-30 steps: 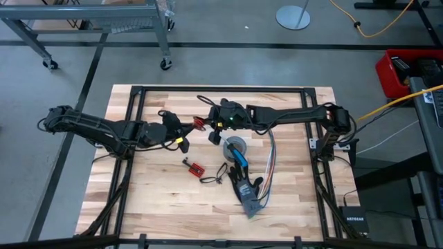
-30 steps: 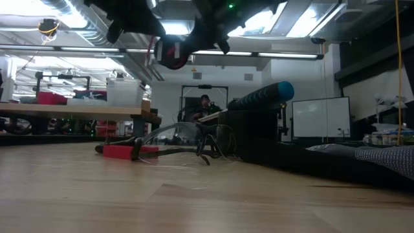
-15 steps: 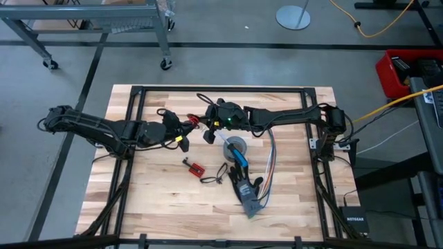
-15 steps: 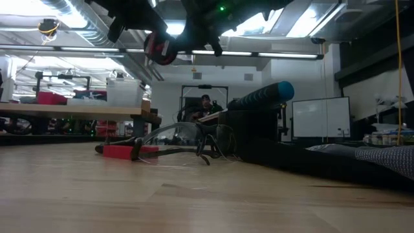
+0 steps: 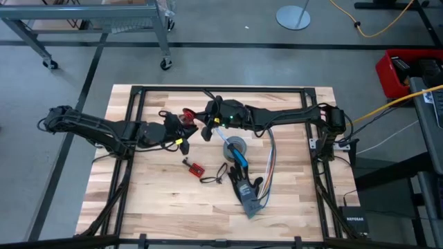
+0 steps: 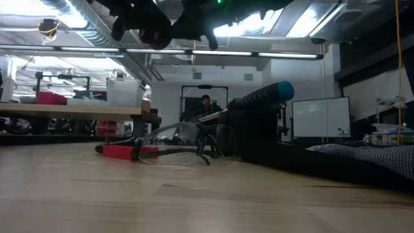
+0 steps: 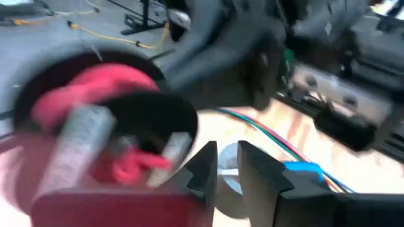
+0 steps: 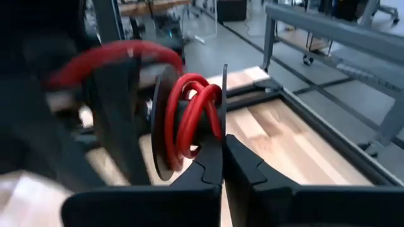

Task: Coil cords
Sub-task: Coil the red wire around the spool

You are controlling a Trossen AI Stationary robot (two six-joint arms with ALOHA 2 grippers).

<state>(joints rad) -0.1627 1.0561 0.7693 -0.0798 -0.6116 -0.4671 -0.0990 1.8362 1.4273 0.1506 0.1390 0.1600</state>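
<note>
The cords are a small bundle (image 5: 185, 115): red loops (image 8: 189, 116) wound between thin black discs. It hangs in the air over the table's far middle, between my two grippers. My right gripper (image 8: 222, 161) reaches in from the table's right and is shut on it. My left gripper (image 7: 228, 165) comes from the left. It stands slightly open right beside the bundle (image 7: 107, 126), with nothing between its fingertips. Whether it touches the bundle I cannot tell. In the low view the bundle (image 6: 155, 35) is a dark shape near the top, under both arms. My right gripper pinches the thin black disc edge (image 8: 223, 104) on the bundle's side between its two fingers. The fingers come about level from the table's right. The bundle is lifted clear of the table, with its red loops just beyond the fingertips.
On the table, near of the grippers, lie a grey tape roll (image 5: 235, 146), a blue-handled tool (image 5: 239, 158), multicoloured ribbon wires (image 5: 270, 162), a small red board with a black wire (image 5: 195, 167) and a black and grey glove (image 5: 248, 199). A black frame (image 5: 138, 93) runs along the table's edges.
The bundle has gone toward the table's left and a little toward the far edge, carried by my right gripper, which has tipped upward. In the low view it has shifted left and risen. It now sits close against my left gripper, which has stayed in place.
</note>
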